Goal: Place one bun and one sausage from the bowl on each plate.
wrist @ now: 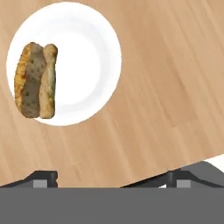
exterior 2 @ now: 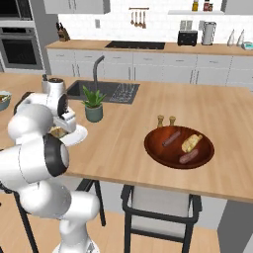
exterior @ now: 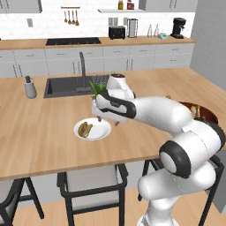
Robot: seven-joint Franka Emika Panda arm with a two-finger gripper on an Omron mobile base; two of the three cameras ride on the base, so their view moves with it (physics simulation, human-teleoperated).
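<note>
Bun (exterior: 85, 129) on white plate (exterior: 99, 132) in left base view, just below gripper (exterior: 107, 120); sink (exterior: 62, 86) behind. Right base view: bowl (exterior 2: 158, 150) well right of arm, holds two sausages (exterior 2: 171, 138), second bun (exterior 2: 191, 143); potted plant (exterior 2: 93, 105) between. Hand view: fingertips (wrist: 43, 177) spread wide, empty; bun (wrist: 35, 80) browned, speckled, on plate's (wrist: 87, 61) edge.

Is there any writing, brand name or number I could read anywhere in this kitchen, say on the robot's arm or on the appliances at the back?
None can be read.
White robot arm: small pale marks on its dark band, too blurred to read.
Black toaster, black coffee machine and bottles on the high shelf: no readable label.
</note>
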